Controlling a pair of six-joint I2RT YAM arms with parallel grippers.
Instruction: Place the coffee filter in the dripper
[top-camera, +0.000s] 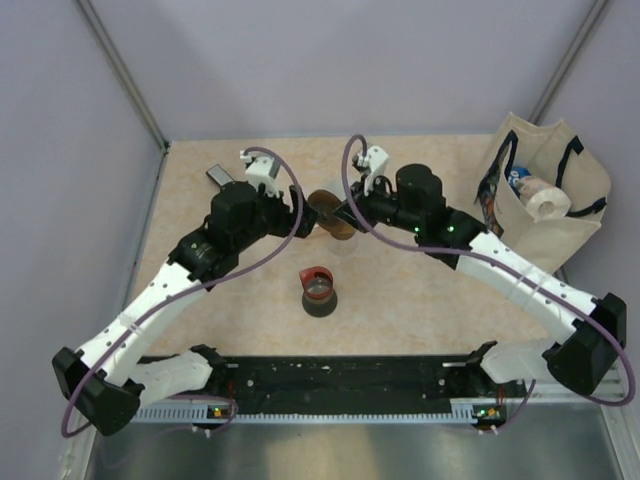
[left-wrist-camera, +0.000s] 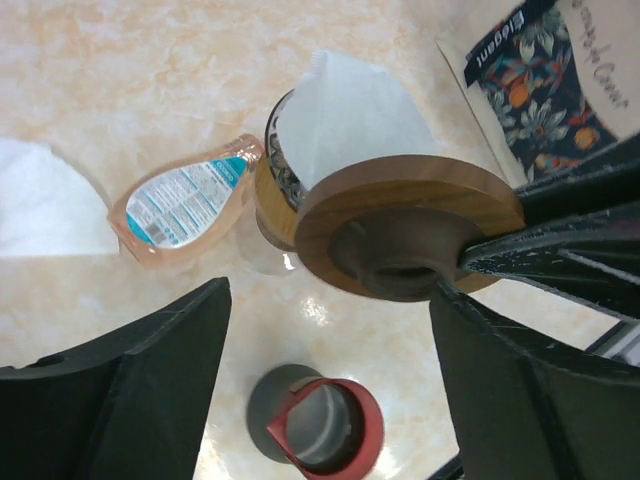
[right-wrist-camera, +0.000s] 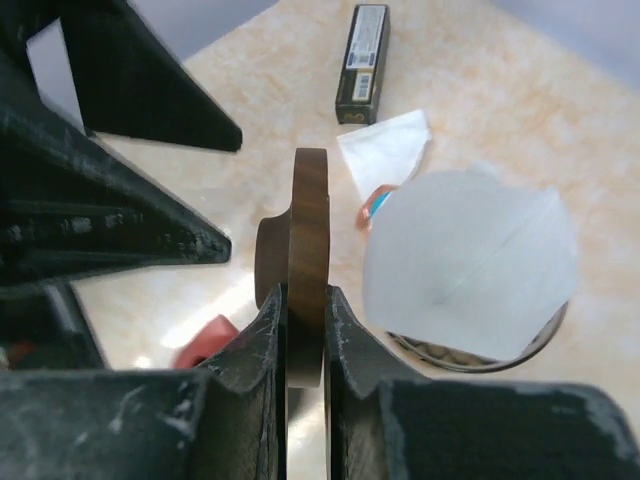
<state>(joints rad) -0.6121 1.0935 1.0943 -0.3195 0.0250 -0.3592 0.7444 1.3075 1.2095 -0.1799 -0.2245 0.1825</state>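
Note:
The dripper is a glass cone (left-wrist-camera: 272, 180) with a round wooden collar (left-wrist-camera: 400, 230), standing upright on the table. A white coffee filter (left-wrist-camera: 350, 115) sits in the cone's mouth and sticks out of it; the right wrist view shows the filter (right-wrist-camera: 470, 260) from the open side. My right gripper (right-wrist-camera: 305, 295) is shut on the edge of a separate wooden ring (right-wrist-camera: 308, 230). My left gripper (left-wrist-camera: 330, 290) stands open just in front of the ring, with nothing between its fingers. From above, both grippers meet at the ring.
A grey cup with a red rim (top-camera: 318, 287) stands on the table near the dripper. A small sachet (left-wrist-camera: 185, 200), a spare white filter (left-wrist-camera: 45, 210) and a dark box (right-wrist-camera: 362, 62) lie nearby. A canvas tote (top-camera: 550, 215) is at the right.

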